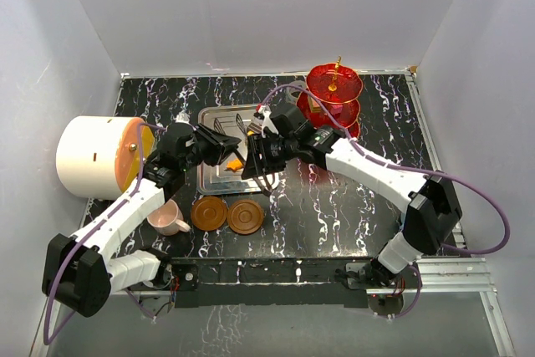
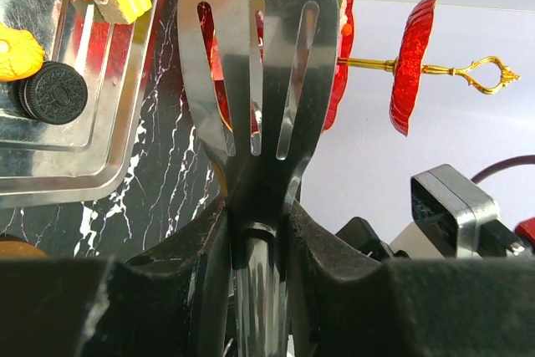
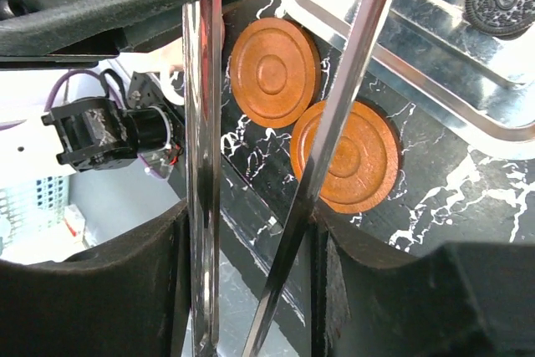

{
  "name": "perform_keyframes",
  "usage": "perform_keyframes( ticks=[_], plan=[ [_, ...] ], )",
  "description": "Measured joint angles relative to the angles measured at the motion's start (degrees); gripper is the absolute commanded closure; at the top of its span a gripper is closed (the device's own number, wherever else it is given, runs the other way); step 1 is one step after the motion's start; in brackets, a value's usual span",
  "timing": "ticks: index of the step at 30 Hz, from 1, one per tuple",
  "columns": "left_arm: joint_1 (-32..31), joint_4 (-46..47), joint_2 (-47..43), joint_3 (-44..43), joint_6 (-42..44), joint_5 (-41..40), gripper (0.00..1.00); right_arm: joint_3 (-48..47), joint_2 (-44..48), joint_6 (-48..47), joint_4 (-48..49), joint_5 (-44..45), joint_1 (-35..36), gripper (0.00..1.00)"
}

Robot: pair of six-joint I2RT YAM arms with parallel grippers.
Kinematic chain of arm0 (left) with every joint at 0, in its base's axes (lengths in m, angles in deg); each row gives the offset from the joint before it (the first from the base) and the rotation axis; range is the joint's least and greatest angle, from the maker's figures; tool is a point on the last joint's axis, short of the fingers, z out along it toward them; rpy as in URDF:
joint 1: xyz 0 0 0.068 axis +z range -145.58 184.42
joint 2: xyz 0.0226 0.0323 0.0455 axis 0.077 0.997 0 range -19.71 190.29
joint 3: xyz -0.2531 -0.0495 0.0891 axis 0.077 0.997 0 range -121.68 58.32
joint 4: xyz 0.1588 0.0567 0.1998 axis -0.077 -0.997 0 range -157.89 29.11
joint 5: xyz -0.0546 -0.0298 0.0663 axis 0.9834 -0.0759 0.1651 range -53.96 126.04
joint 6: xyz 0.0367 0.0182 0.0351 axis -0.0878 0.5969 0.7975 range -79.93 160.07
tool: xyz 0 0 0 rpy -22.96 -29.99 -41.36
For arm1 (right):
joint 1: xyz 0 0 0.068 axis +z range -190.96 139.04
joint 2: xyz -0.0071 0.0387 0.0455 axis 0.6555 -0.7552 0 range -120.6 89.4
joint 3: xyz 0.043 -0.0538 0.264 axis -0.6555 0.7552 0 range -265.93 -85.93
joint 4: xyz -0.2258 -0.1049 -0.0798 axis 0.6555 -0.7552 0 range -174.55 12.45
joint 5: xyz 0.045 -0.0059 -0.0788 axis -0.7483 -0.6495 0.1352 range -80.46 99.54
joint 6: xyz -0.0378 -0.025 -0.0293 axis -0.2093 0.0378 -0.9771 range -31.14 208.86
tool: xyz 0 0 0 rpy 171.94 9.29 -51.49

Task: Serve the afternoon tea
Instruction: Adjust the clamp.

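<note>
Steel tongs with a slotted head [image 2: 259, 56] hang over the silver tray [image 1: 219, 180], held from both sides. My left gripper [image 2: 259, 232] is shut on the neck below the slotted head. My right gripper [image 3: 251, 232] has the two tong arms [image 3: 203, 123] between its fingers, one arm against each finger. Both grippers meet above the tray, left [image 1: 219, 146] and right [image 1: 255, 156]. The red three-tier stand [image 1: 334, 94] rises at the back right. Two brown saucers [image 1: 209, 212] [image 1: 246, 217] lie in front of the tray, the pink cup [image 1: 167, 219] to their left. Sweets, among them a dark cookie [image 2: 52, 94], lie on the tray.
The big white drum with an orange face [image 1: 96, 156] lies at the left edge, close to my left arm. White walls enclose the black marbled table on three sides. My right arm stretches across the table's middle towards the tray.
</note>
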Motion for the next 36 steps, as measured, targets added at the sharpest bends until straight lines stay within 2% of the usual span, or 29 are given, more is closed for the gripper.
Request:
perform_keyframes(
  ticks=[9,14,20,29,30,32,34,36],
  plan=[
    [0.0,-0.8,-0.6,0.0,0.3,-0.5,0.86,-8.7,-3.5,-4.1,-9.3,8.0,2.7,0.42],
    [0.0,-1.2,-0.6,0.0,0.5,-0.5,0.87,-10.3,-4.6,-5.4,-12.0,10.6,3.9,0.39],
    [0.0,-1.2,-0.6,0.0,0.9,-0.7,0.87,-13.4,-7.2,-5.6,-14.2,13.1,5.1,0.4],
    [0.0,-1.2,-0.6,0.0,0.9,-0.7,0.85,-13.8,-8.3,-4.1,-14.6,15.6,5.5,0.52],
    [0.0,-1.1,-0.6,0.0,0.9,-0.7,0.83,-13.9,-8.3,-4.0,-14.5,15.6,5.6,0.54],
    [0.0,-1.0,-0.6,0.2,0.9,-0.7,0.68,-13.9,-8.3,-3.8,-14.4,15.8,5.7,0.55],
    [0.0,-0.7,-0.6,0.4,0.7,-0.6,0.58,-13.9,-8.3,-3.5,-14.3,16.3,5.8,0.57],
    [0.0,-0.7,-0.7,0.9,0.8,-0.5,0.39,-13.9,-8.3,-3.1,-14.3,17.2,5.9,0.59]
  ],
)
